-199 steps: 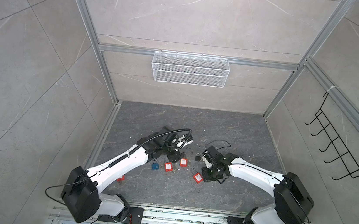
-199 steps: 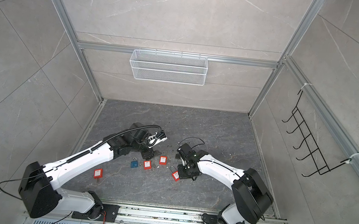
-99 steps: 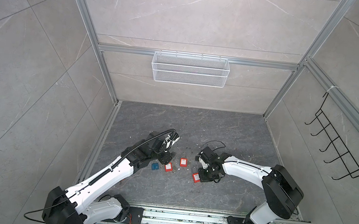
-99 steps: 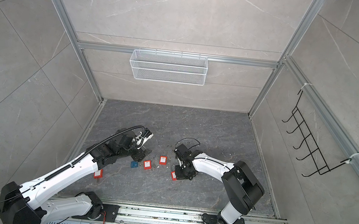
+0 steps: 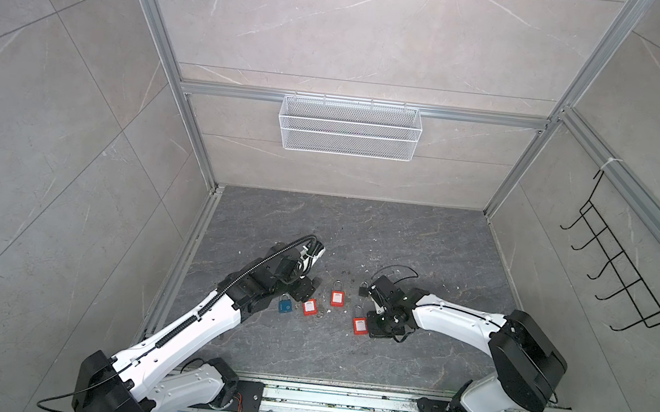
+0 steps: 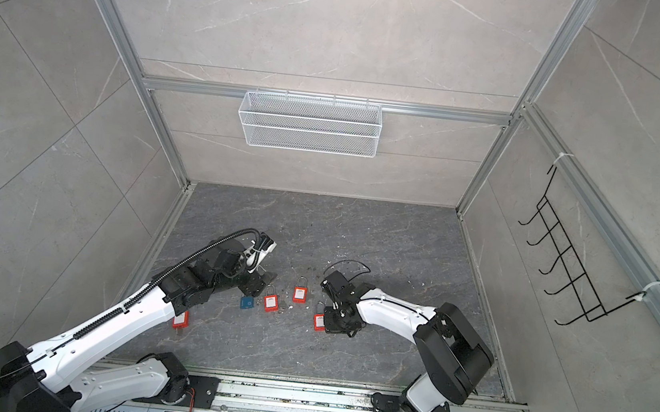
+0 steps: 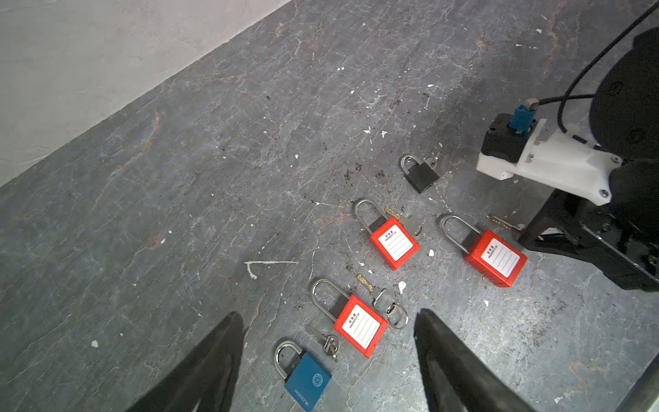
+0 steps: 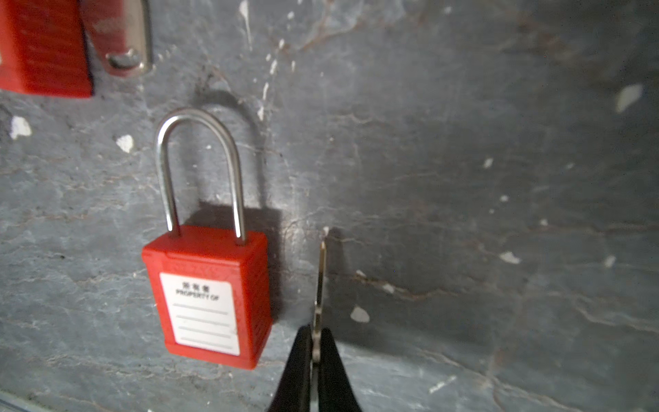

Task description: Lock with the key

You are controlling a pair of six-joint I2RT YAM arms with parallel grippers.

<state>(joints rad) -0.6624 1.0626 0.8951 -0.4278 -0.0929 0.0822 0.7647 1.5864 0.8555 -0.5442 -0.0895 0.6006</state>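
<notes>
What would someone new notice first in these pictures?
The right end effector pinches a thin metal key beside a red plastic padlock with a white label. More red padlocks and one blue steel-shackled padlock lie nearby on the dark stone floor.

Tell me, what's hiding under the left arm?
A red padlock peeks out from under the left arm in a top view. The arm covers part of it, so its shackle cannot be seen.
</notes>
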